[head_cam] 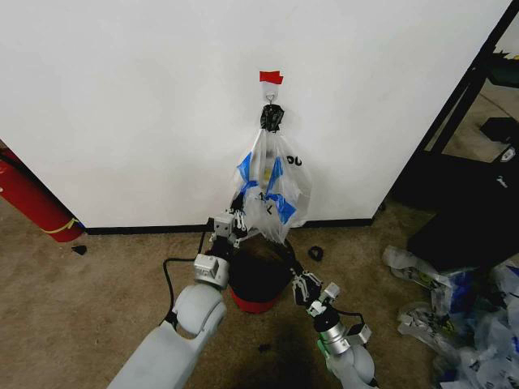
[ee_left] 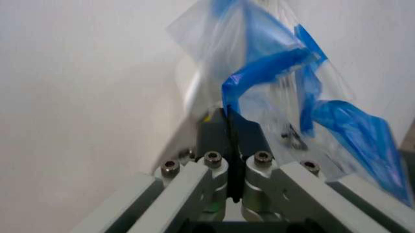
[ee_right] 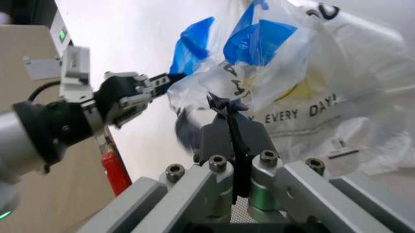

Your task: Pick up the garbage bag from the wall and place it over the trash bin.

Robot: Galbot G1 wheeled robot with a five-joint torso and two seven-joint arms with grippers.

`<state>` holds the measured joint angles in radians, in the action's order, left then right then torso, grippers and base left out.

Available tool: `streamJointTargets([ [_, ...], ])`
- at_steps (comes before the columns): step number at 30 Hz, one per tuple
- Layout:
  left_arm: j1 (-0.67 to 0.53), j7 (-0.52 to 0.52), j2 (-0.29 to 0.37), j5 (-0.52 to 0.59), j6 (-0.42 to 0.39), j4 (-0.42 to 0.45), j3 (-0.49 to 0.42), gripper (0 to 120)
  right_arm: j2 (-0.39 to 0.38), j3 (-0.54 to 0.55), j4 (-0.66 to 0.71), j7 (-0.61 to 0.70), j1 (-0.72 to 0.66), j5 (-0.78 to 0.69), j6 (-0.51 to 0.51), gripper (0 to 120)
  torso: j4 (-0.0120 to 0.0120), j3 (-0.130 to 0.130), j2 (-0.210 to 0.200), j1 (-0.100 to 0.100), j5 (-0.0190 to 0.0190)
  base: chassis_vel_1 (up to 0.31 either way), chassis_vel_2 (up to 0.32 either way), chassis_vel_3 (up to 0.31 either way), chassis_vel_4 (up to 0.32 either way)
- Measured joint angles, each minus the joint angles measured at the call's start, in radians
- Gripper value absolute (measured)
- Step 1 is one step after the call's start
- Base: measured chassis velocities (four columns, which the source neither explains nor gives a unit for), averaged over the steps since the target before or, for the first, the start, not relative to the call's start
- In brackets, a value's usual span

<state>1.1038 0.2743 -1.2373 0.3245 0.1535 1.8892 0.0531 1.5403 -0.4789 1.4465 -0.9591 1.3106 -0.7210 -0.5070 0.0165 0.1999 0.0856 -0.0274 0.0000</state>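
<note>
L gripper [head_cam: 237, 224] jaws closed flat on a fold of the garbage bag [head_cam: 272, 188], pinching lower edge on its side; in left wrist view blue-printed film rises straight out from between the closed pads. R gripper [head_cam: 303, 285] jaws also pressed together, a twist of dark film caught at the tips (right wrist view; whether that strip belongs to the bag body I can't tell). Bag top is on the hook [head_cam: 271, 108] on the wall [head_cam: 130, 105], under red tape [head_cam: 271, 77], so the bag hangs above and beyond both sets of jaws.

Judgement: two low pinches, one per side, look meant to spread the mouth once the bag is off the hook. Lift-off not yet done.

Trash bin [head_cam: 258, 284] sits between the two grippers, directly below the bag, touching or nearly touching its bottom.

Surroundings: red cylinder [head_cam: 32, 198] well off beyond L jaws; loose plastic bags [head_cam: 454, 308] on carpet beyond R jaws. Obstruction: knotted handles on the hook could snag.
</note>
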Motion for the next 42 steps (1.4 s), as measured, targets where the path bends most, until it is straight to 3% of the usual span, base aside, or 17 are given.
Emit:
streamJointTargets([
  [5,0.019,-0.012,-0.017,0.08,0.026,0.009,0.0,0,-0.005,-0.002,0.004,0.001,0.012,-0.006,0.0,0,0.0,0.0,0.0,0.0,0.0,0.0,0.0,0.0,0.0],
  [13,-0.016,-0.029,-0.019,0.108,0.034,0.008,-0.005,0,-0.007,-0.008,0.017,0.002,0.027,0.04,-0.029,1,0.0001,0.0,0.0,0.0,0.0001,0.0,0.0,0.0,0.0],
  [18,-0.023,-0.037,-0.017,0.119,0.036,0.006,-0.006,0,-0.019,-0.035,0.058,0.001,0.045,0.131,-0.071,18,0.0001,0.0,0.0,0.0,0.0002,0.0,0.0,0.0,0.0],
  [21,-0.022,-0.041,-0.022,0.123,0.054,0.007,-0.007,0,-0.037,-0.066,0.117,-0.115,0.065,0.131,-0.066,32,0.0,0.0,0.0,0.0,0.0002,0.0,0.0,0.0,0.0],
  [24,-0.021,-0.042,-0.023,0.123,0.057,0.007,-0.007,0,-0.047,-0.079,0.143,-0.179,0.074,0.114,-0.042,36,0.0,0.0,0.0,0.0,0.0001,0.0,0.0,0.0,0.0],
  [26,-0.021,-0.046,-0.027,0.124,0.059,0.007,-0.006,0,-0.062,-0.097,0.194,-0.257,0.089,0.08,-0.003,48,0.0002,0.0,0.0,0.0,0.0002,0.0,0.0,0.0,0.0],
  [27,-0.021,-0.047,-0.029,0.123,0.059,0.007,-0.005,0,-0.066,-0.096,0.219,-0.231,0.093,0.067,-0.006,53,0.0002,0.0,0.0,0.0,0.0,0.0,0.0,0.0,0.0],
  [29,-0.019,-0.047,-0.031,0.123,0.059,0.008,-0.004,0,-0.067,-0.066,0.261,-0.027,0.087,0.08,-0.053,61,0.0001,0.0,0.0,0.0,0.0001,0.0,0.0,0.0,0.0],
  [30,-0.019,-0.047,-0.031,0.123,0.059,0.008,-0.004,0,-0.067,-0.066,0.261,-0.027,0.087,0.08,-0.053,61,0.0001,0.0,0.0,0.0,0.0001,0.0,0.0,0.0,0.0],
  [32,-0.019,-0.049,-0.033,0.121,0.058,0.008,-0.006,0,-0.064,-0.032,0.276,0.166,0.058,0.13,-0.098,68,0.0002,0.0,0.0,0.0,0.0,0.0,0.0,0.0,0.0],
  [34,-0.02,-0.053,-0.037,0.11,0.057,0.006,-0.01,0,-0.056,-0.01,0.247,0.325,-0.004,0.24,-0.156,78,-0.0001,0.0,0.0,0.0,0.0002,0.0,0.0,0.0,0.0],
  [36,-0.022,-0.056,-0.041,0.103,0.056,0.003,-0.014,0,-0.053,-0.001,0.203,0.492,-0.068,0.446,-0.188,86,-0.0002,0.0,0.0,0.0,0.0002,0.0,0.0,0.0,0.0],
  [38,-0.021,-0.058,-0.042,0.101,0.055,0.003,-0.018,0,-0.062,0.015,0.186,0.591,-0.103,0.577,-0.18,94,0.0001,0.0,0.0,0.0,0.0,0.0,0.0,0.0,0.0],
  [42,-0.018,-0.06,-0.042,0.099,0.055,0.004,-0.02,0,-0.09,0.082,0.176,0.685,-0.153,0.68,-0.139,100,-0.0001,0.0,0.0,0.0,0.0002,0.0,0.0,0.0,0.0],
])
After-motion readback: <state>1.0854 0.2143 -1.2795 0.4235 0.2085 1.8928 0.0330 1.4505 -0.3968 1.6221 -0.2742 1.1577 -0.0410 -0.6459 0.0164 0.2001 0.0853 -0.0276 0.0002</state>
